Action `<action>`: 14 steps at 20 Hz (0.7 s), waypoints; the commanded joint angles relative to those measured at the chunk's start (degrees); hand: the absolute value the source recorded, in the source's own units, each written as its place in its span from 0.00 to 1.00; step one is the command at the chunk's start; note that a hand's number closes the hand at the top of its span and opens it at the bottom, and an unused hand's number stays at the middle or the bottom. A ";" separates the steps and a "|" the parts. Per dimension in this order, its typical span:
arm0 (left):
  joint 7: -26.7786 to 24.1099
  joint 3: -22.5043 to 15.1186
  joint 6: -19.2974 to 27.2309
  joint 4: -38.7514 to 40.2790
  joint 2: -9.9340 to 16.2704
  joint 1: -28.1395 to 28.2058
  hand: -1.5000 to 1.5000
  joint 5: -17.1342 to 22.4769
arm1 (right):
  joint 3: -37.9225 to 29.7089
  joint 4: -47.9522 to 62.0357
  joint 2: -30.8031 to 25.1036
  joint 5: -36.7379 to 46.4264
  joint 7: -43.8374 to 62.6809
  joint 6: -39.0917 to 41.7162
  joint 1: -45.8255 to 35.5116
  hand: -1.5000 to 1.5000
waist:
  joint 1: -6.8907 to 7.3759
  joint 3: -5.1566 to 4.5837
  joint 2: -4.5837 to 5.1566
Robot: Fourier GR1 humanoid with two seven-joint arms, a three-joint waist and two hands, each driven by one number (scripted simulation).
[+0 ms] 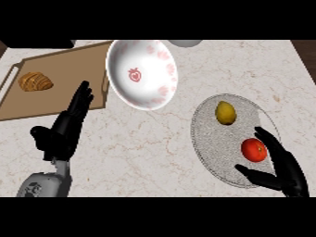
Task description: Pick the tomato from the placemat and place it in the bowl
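A red tomato (253,149) lies on the round grey placemat (210,139) at the right. My right hand (284,169) is open right beside it, fingers along its right side and thumb below it; I cannot tell whether they touch. The white bowl (142,73) with red strawberry prints sits at the upper middle, nothing in it. At the left my left hand (66,129) rests open, fingers up.
A yellow lemon (225,113) lies on the placemat above the tomato. At the upper left a wooden tray (61,69) holds a croissant (35,82). A grey object (185,42) shows at the top edge behind the bowl.
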 commanded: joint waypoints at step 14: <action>-0.69 0.90 -1.34 1.80 -0.47 -1.44 0.50 -0.15 | 20.16 -5.41 9.43 7.78 -10.05 -1.79 -6.26 1.00 | 2.05 0.81 0.31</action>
